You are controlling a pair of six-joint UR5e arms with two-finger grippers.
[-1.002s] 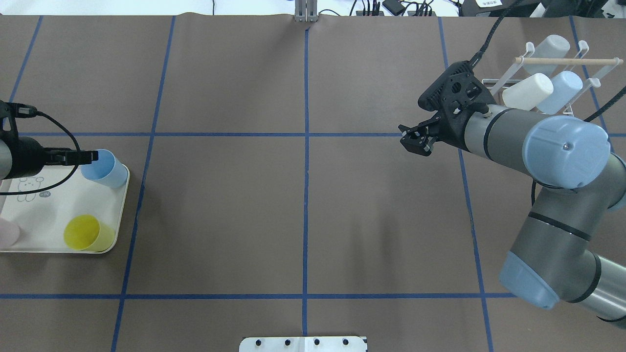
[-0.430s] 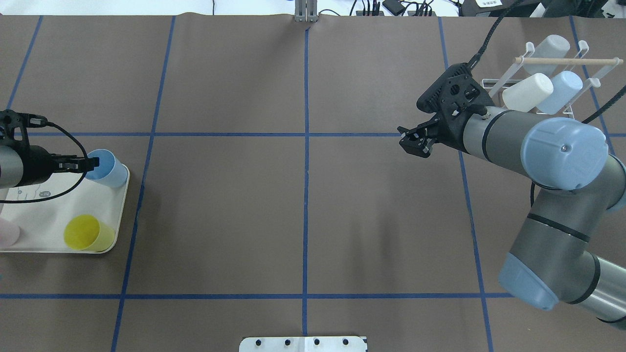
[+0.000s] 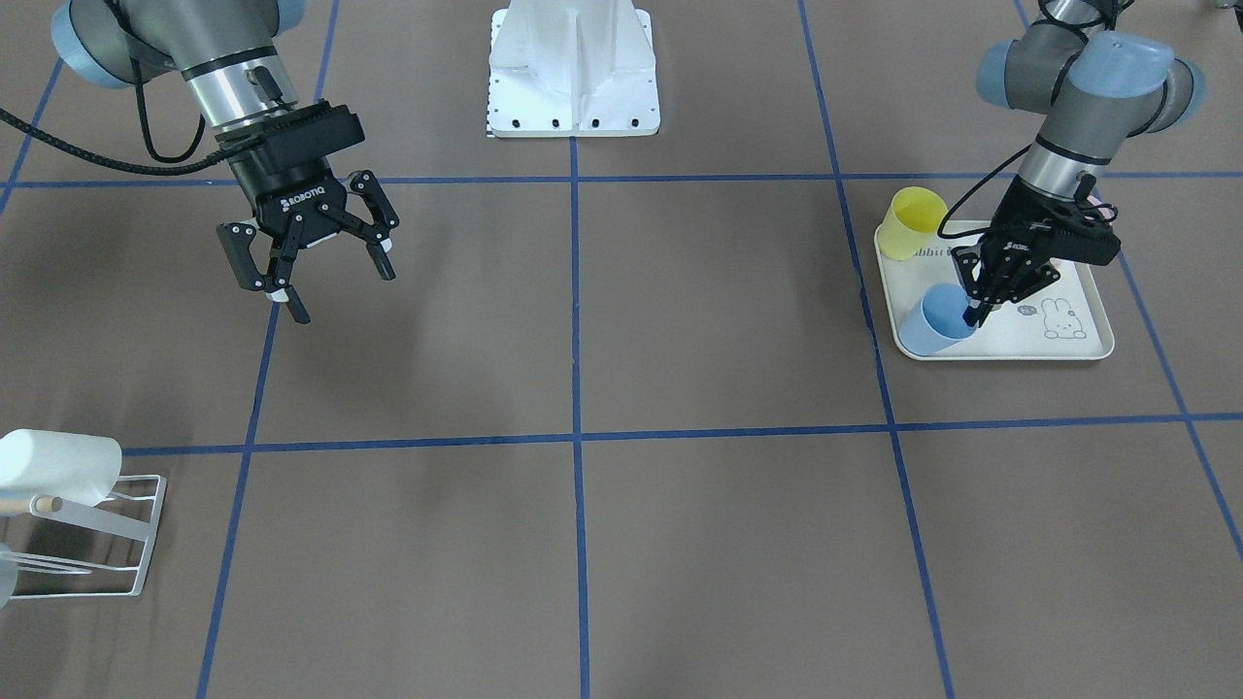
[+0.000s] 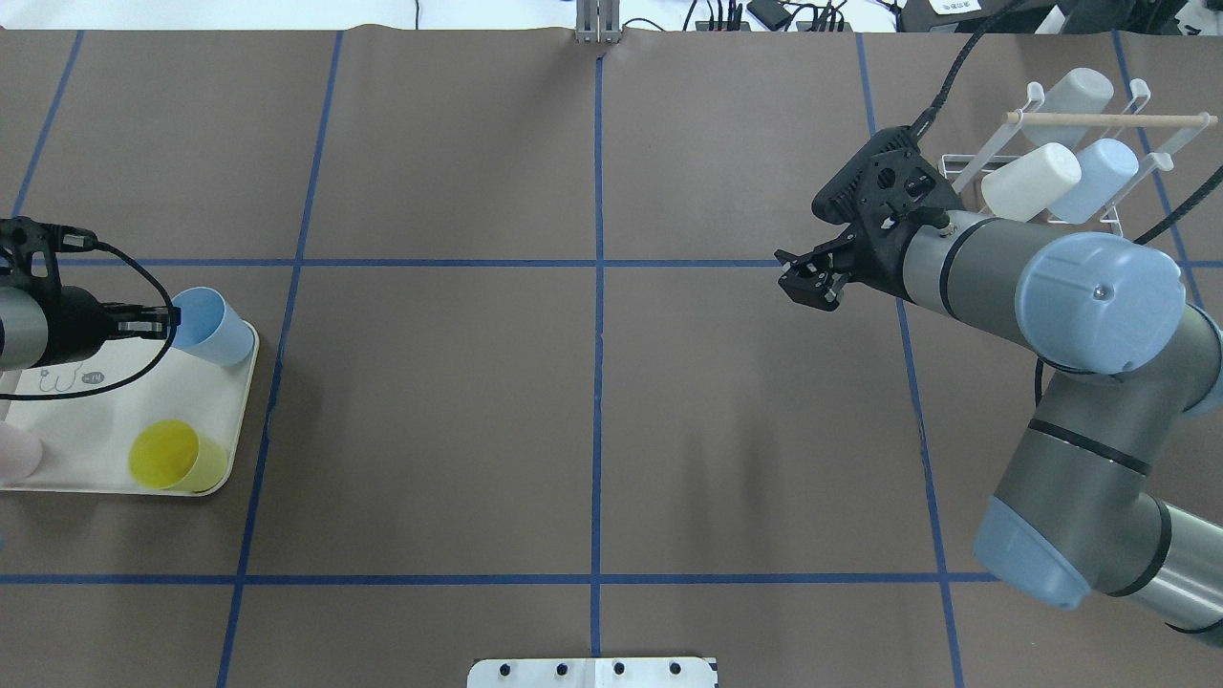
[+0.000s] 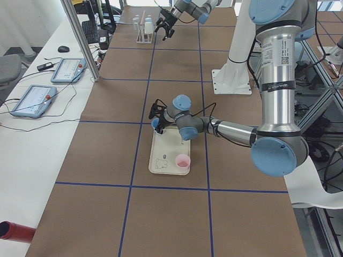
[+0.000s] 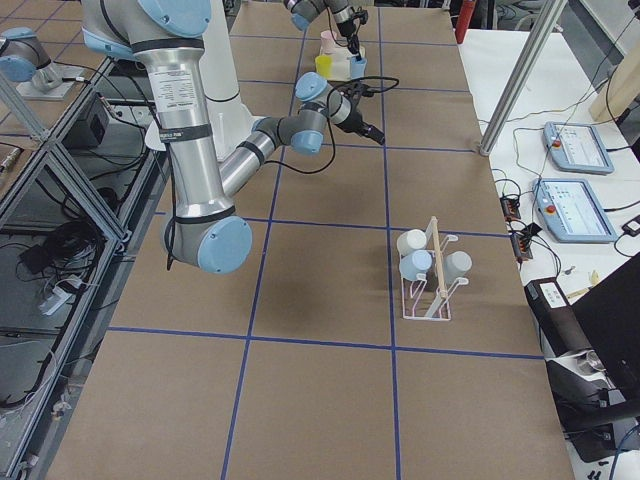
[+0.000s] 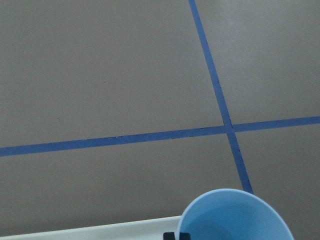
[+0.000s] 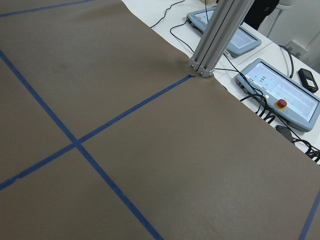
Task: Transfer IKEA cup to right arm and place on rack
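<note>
A light blue IKEA cup (image 4: 215, 326) (image 3: 934, 323) sits tilted at the far corner of the cream rabbit-printed tray (image 4: 96, 430) (image 3: 1068, 345). My left gripper (image 4: 172, 320) (image 3: 972, 315) is shut on its rim, one finger inside the cup. In the left wrist view the cup (image 7: 235, 217) fills the bottom edge. My right gripper (image 3: 335, 286) (image 4: 807, 277) hangs open and empty over the mat, near the white wire rack (image 4: 1108, 118) (image 3: 117, 529). The rack holds three cups on its prongs.
A yellow cup (image 4: 172, 456) (image 3: 918, 221) and a pink cup (image 4: 14, 454) (image 5: 183, 162) stand on the same tray. The robot's white base plate (image 3: 573, 97) lies at the middle of the near edge. Tablets and cables (image 8: 280, 90) lie beyond the far edge.
My left gripper's fingers have narrowed onto the blue cup's rim and the wrist has dropped slightly. The cup and tray have shifted a little. The right gripper drifted slightly left.
</note>
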